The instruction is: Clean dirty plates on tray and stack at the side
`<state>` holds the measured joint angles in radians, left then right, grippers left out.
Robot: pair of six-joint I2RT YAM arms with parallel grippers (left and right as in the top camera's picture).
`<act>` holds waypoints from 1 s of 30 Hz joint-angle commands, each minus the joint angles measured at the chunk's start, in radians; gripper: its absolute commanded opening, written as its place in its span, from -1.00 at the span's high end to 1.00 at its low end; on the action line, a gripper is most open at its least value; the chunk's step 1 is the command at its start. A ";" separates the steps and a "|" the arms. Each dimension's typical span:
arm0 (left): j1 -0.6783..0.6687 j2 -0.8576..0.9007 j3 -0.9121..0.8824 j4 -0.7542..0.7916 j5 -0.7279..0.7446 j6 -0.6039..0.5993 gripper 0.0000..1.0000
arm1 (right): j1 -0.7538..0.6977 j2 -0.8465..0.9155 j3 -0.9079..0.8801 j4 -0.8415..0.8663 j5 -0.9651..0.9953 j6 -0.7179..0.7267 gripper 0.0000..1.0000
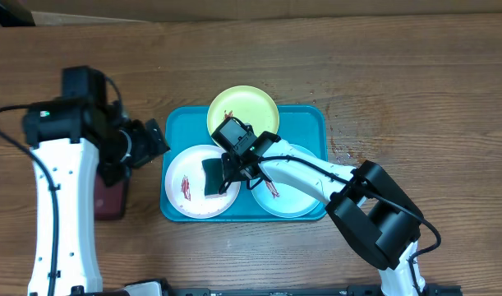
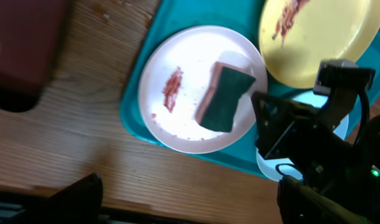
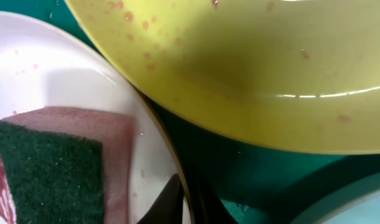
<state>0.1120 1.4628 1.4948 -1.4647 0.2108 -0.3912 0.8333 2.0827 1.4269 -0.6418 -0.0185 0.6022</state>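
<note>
On the turquoise rectangular plastic tray (image 1: 312, 119), a green-and-pink sponge (image 1: 211, 177) lies on the streaked round white plastic plate (image 1: 189, 205). The right gripper (image 1: 230, 171) sits at that plate's rim, and it is nearly shut. The left gripper (image 1: 156, 140) hovers spread wide, empty.

A brown wooden table (image 1: 415, 74) with long, dark grain fills nearly the whole overhead view, and a few small dark specks (image 1: 343, 152) mark its surface. A pale tan strip (image 1: 234, 6) runs along its far edge. The light is soft and even, casting only faint shadows on the wood.
</note>
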 commanded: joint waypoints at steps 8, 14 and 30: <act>-0.065 0.027 -0.237 0.180 0.127 0.048 -0.79 | 0.000 0.006 0.004 0.001 0.001 -0.001 0.86; -0.067 0.114 -0.332 0.310 0.232 0.158 -0.69 | -0.001 0.006 0.007 0.002 -0.005 -0.005 0.86; -0.089 0.374 -0.341 0.404 0.247 0.317 -0.33 | -0.004 0.006 0.007 0.035 -0.065 -0.087 0.87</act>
<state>0.0380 1.8137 1.1633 -1.0653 0.4248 -0.1371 0.8310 2.0846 1.4269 -0.6182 -0.0669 0.5270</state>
